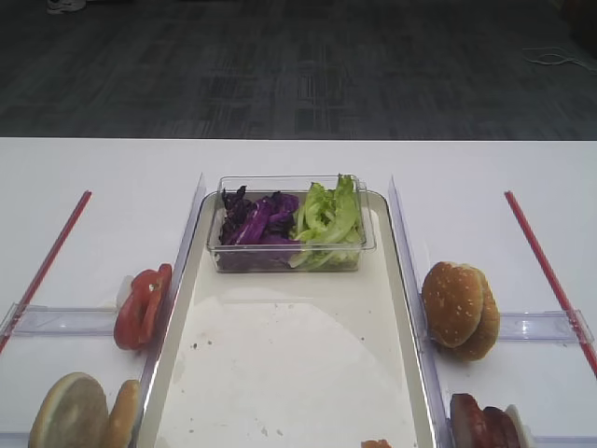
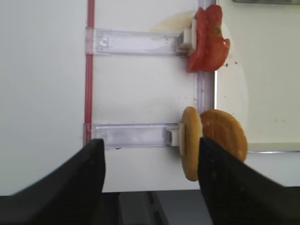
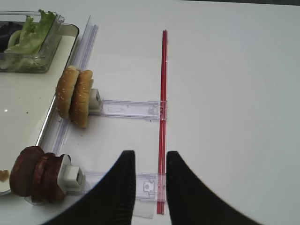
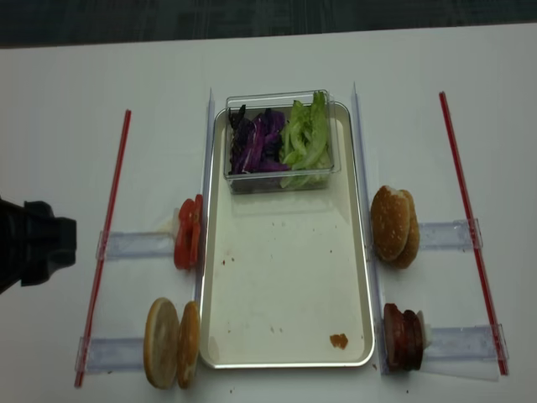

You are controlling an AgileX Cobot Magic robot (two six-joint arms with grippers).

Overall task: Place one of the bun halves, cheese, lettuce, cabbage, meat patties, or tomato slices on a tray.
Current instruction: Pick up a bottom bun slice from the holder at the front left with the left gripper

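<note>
1. The desk (image 4: 277, 59) is viewed steeply from above by one exterior camera, obliquely from the front by the other.
2. Each wrist camera is aimed closely downward at one tray (image 4: 285, 277) edge; the tray is shared.

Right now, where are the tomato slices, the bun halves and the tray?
tomato slices (image 4: 187, 232): realsense high view, middle of the upright red stack.
bun halves (image 4: 161, 342): realsense high view, pale cut face of the left disc.
tray (image 4: 285, 269): realsense high view, bare cream floor.

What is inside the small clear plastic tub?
Small clear plastic tub holds shredded purple cabbage on its left, ruffled light-green lettuce on its right. Anything beneath the leaves is hidden.
</note>
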